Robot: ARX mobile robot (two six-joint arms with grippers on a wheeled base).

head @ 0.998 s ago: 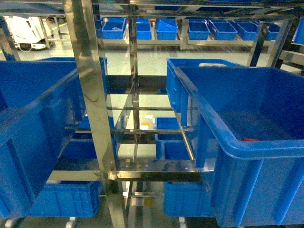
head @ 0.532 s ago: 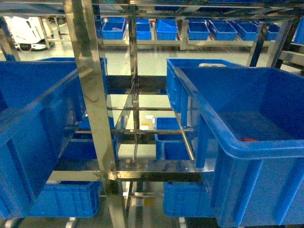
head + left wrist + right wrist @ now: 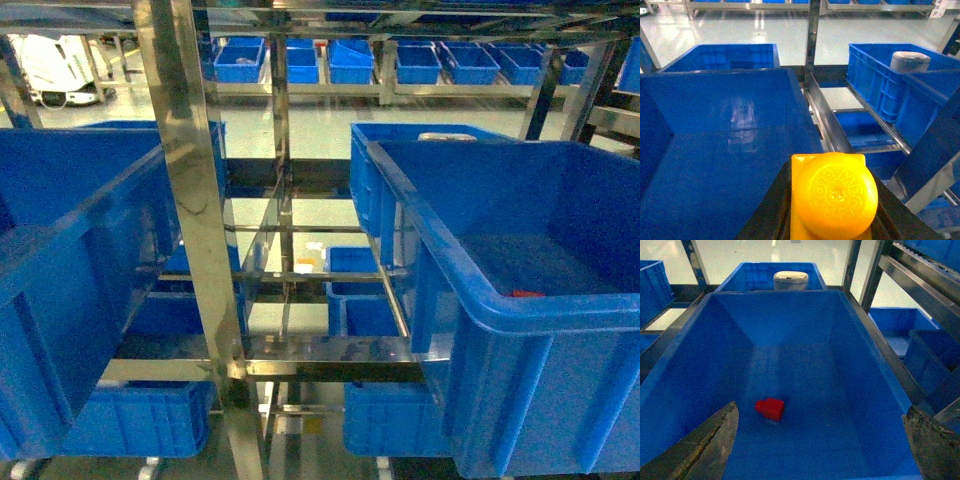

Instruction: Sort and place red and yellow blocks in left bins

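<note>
Item: yellow block (image 3: 832,197). Glossy hard plastic with round studs, it is likely handling light and stiff but slick; the flat side faces look the soundest hold, not the domed stud. The left claw (image 3: 830,220) is gripping it now, dark fingers (image 3: 765,215) pressing its sides, and is hanging over the open left bin (image 3: 730,150), whose floor is showing bare beneath the block.

Item: red block (image 3: 770,408). Small and shiny, probably just as light and slippery; its opposite flat sides seem the place to pinch. It is lying on the floor of the right-hand bin (image 3: 875,390), low between the two spread fingers (image 3: 710,445) of the right claw (image 3: 820,450), ahead of them and nearer the left finger. That claw is standing wide and released, touching nothing. In the head view only a red sliver (image 3: 527,294) is showing above the bin's rim.
</note>
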